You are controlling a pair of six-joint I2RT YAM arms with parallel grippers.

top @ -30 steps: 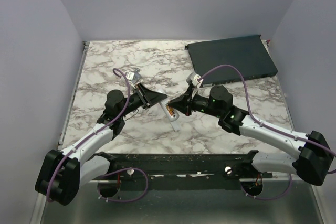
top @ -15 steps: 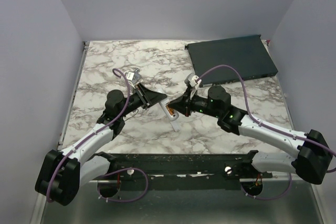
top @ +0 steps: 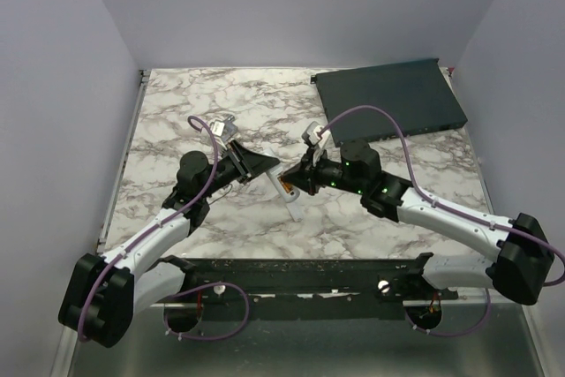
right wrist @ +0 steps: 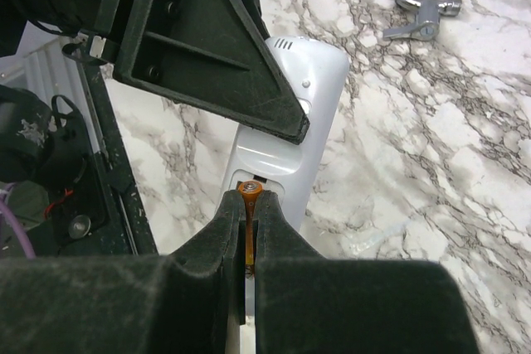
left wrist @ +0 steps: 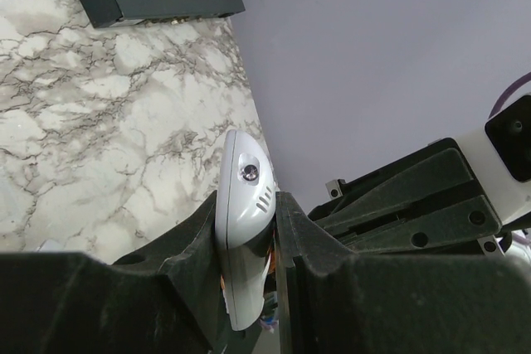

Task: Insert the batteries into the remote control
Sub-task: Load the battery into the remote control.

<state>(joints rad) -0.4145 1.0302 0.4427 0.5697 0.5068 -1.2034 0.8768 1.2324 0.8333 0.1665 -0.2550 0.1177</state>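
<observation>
My left gripper [top: 267, 168] is shut on the remote control [top: 290, 193], a slim white handset held tilted well above the marble. In the left wrist view the remote control [left wrist: 246, 173] sits edge-on between my two black fingers, with the left gripper [left wrist: 247, 209] closed around it. My right gripper [right wrist: 249, 215] is shut on one of the batteries [right wrist: 250, 198], a thin orange cylinder. Its metal tip pokes out at the far edge of the remote control's [right wrist: 311, 105] open recess. From above, the right gripper [top: 297, 181] meets the remote from the right.
A large dark flat box [top: 389, 99] lies at the back right of the marble table [top: 203, 94]. A small grey loose piece [right wrist: 420, 21] lies on the marble beyond the remote. A black rail [top: 300, 276] runs along the near edge between the arm bases.
The right arm has shifted only slightly, still holding the battery at the remote. The left arm and the remote have stayed put.
</observation>
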